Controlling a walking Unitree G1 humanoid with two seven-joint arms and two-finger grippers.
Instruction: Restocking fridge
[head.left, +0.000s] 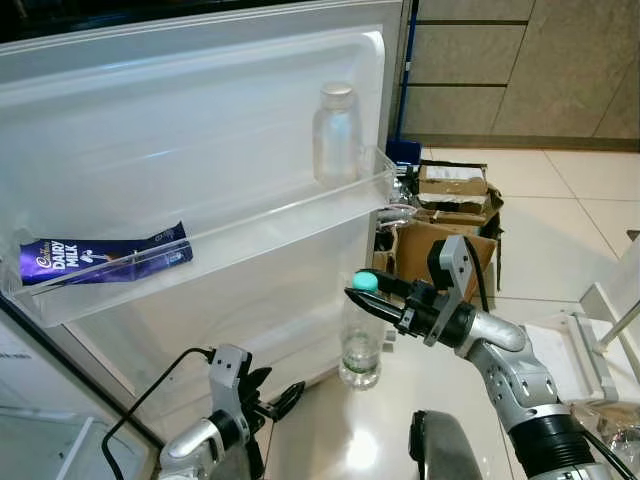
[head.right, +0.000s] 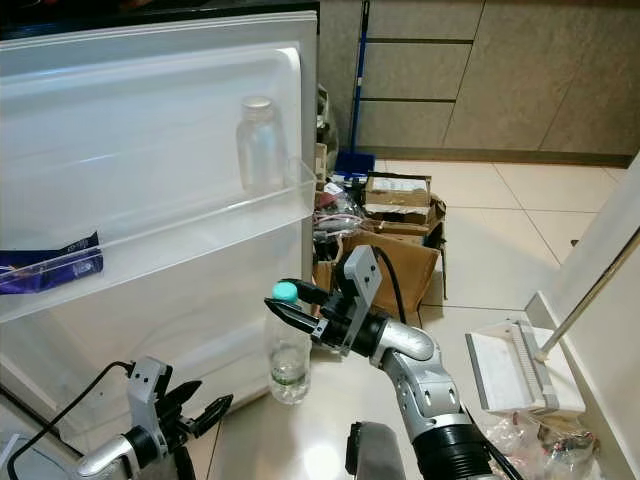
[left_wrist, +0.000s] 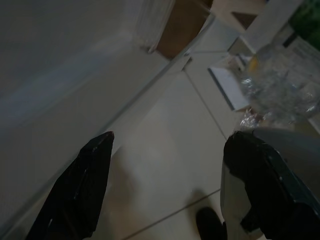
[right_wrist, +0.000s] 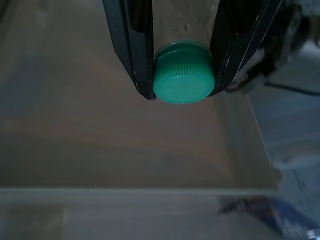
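A clear water bottle (head.left: 360, 345) with a green cap (right_wrist: 183, 73) hangs upright in front of the open fridge door (head.left: 200, 120). My right gripper (head.left: 368, 296) is shut on its neck, just under the cap, below the door's clear shelf (head.left: 290, 225). On that shelf a clear jar with a white lid (head.left: 336, 132) stands at the right end and a purple Dairy Milk chocolate bar (head.left: 100, 260) lies at the left end. My left gripper (head.left: 275, 398) hangs low near the floor, open, holding nothing.
Cardboard boxes (head.left: 445, 215) with clutter sit on the tiled floor just right of the door. A white rack (head.right: 515, 365) stands at the right. A blue-handled broom (head.right: 355, 100) leans against the cabinets behind.
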